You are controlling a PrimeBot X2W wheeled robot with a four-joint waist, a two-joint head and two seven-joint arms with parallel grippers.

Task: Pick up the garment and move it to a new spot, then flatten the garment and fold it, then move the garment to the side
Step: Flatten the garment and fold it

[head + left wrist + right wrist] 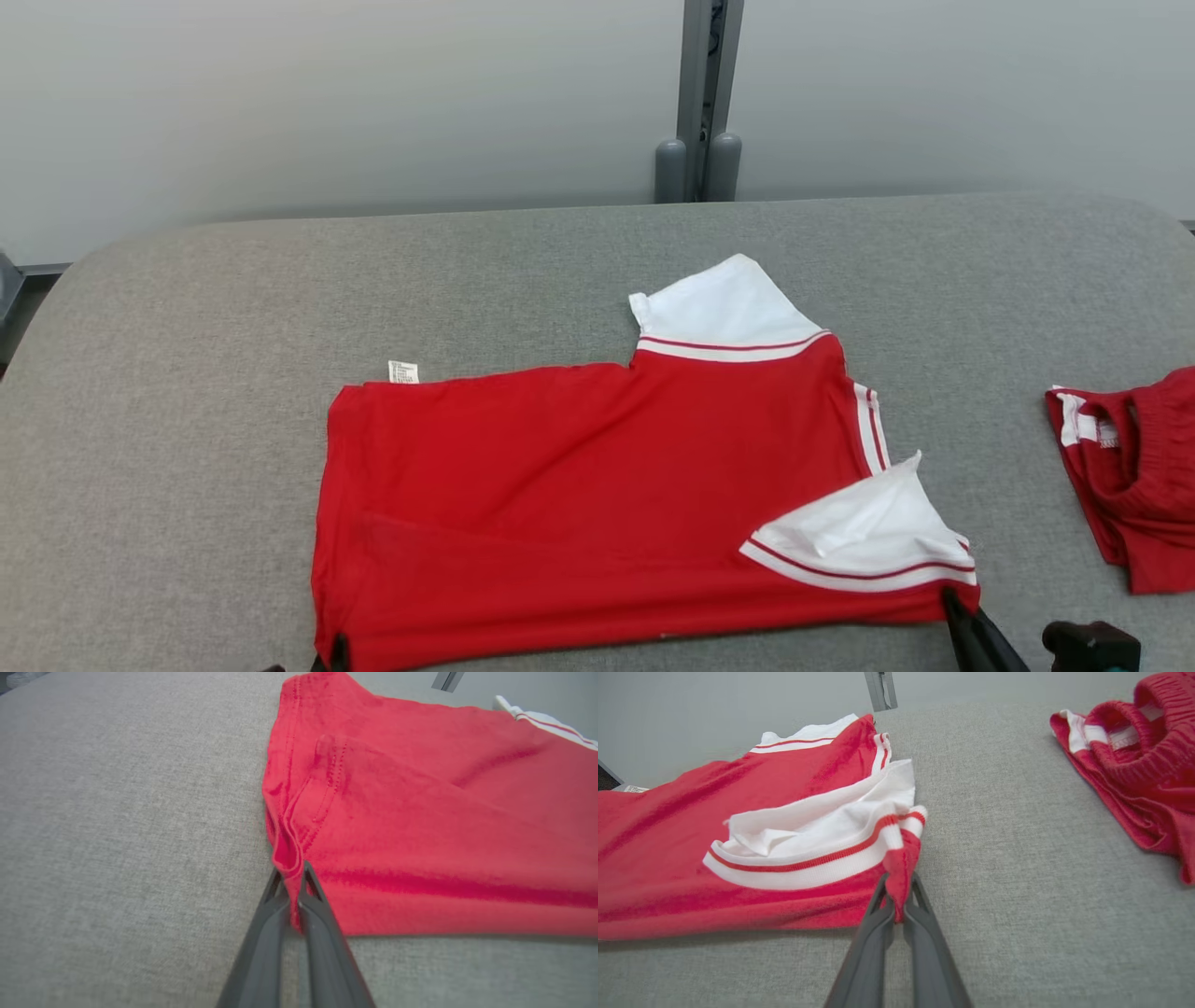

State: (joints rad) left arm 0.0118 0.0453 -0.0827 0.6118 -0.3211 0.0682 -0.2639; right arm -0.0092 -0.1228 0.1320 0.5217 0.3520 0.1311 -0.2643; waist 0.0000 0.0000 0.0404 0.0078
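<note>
Red shirt (pixel 579 485) lies spread on the grey fabric table (pixel 187 373), close to the near edge, with the hem at the left and the white sleeves at the right. The near sleeve (pixel 822 830) is turned over onto the red body. The left gripper (pixel 290 870) is clenched on the near hem corner, with cloth pinched between its fingers. The right gripper (pixel 900 882) grasps the red corner just under the striped cuff. A small label (pixel 403 371) sticks out at the far hem. A pair of red shorts (pixel 1139 476) lies well apart, at the right.
</note>
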